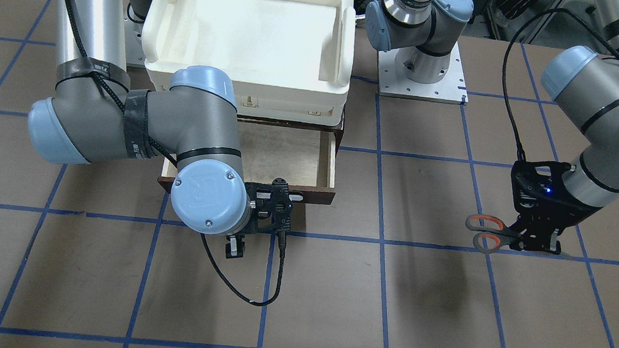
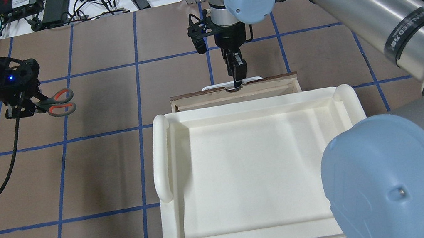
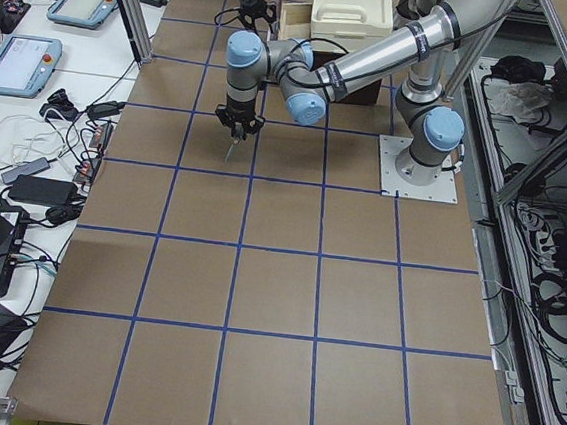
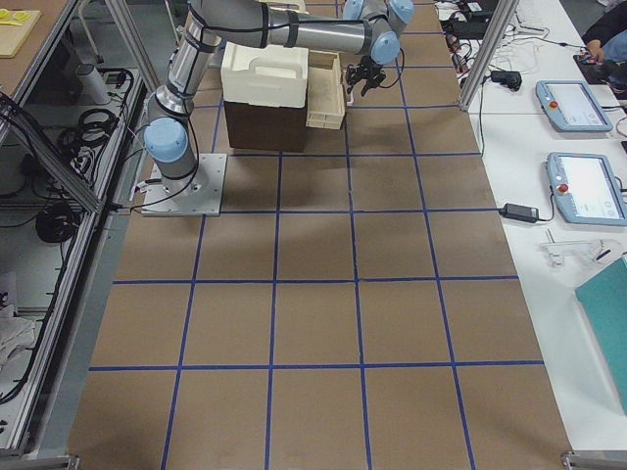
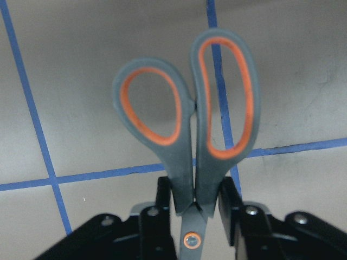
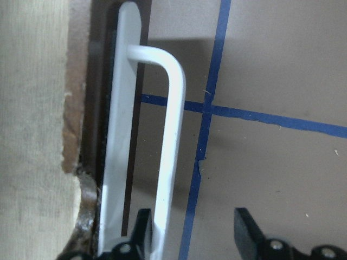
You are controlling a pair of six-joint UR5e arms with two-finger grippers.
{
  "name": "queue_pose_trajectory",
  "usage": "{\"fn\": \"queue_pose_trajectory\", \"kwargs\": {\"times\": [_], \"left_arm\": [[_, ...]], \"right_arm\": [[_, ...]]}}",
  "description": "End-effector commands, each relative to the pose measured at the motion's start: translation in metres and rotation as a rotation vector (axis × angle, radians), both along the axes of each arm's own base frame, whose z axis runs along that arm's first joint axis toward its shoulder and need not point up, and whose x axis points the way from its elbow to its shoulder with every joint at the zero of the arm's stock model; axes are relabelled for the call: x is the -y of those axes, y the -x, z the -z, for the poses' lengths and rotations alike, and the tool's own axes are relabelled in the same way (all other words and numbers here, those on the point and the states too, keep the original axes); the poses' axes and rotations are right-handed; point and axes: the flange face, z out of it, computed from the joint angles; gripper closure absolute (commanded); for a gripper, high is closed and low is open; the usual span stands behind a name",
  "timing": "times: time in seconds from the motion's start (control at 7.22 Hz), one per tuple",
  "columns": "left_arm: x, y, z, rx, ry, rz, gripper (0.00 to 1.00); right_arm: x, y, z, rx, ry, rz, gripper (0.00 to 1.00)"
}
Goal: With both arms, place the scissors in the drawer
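Orange-lined scissors (image 1: 486, 232) sit clamped in the left claw (image 5: 194, 203), well off to the side of the already open drawer (image 1: 333, 165), whose white handle (image 6: 171, 135) the right claw (image 6: 190, 233) straddles with jaws apart, so next they probably need carrying over it and dropping in.

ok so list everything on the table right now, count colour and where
scissors: 1, grey handles lined orange, held above the table, robot's left side
drawer: 1, dark brown, pale inside, pulled open below the tray
handle: 1, white bar, on the drawer front
tray: 1, white, on top of the cabinet
cabinet: 1, dark brown, mid-table
table: 1, brown, blue grid
left arm, right arm: 2, grey, light blue caps
left fingers: black, shut on the scissors
right fingers: black, open around the handle
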Motion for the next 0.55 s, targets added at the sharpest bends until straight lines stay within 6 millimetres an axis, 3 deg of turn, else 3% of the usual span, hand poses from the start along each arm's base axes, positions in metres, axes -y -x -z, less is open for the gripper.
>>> {"fn": "queue_pose_trajectory", "kwargs": {"times": [0.0, 0.42], "left_arm": [[-0.004, 0.013, -0.015, 0.005, 0.016, 0.015, 1.00], [-0.005, 0.023, -0.028, 0.007, 0.024, 0.031, 1.00]], "right_arm": [[0.007, 0.005, -0.001, 0.004, 0.024, 0.009, 0.44], [0.015, 0.013, 0.002, 0.006, 0.036, 0.026, 0.44]]}}
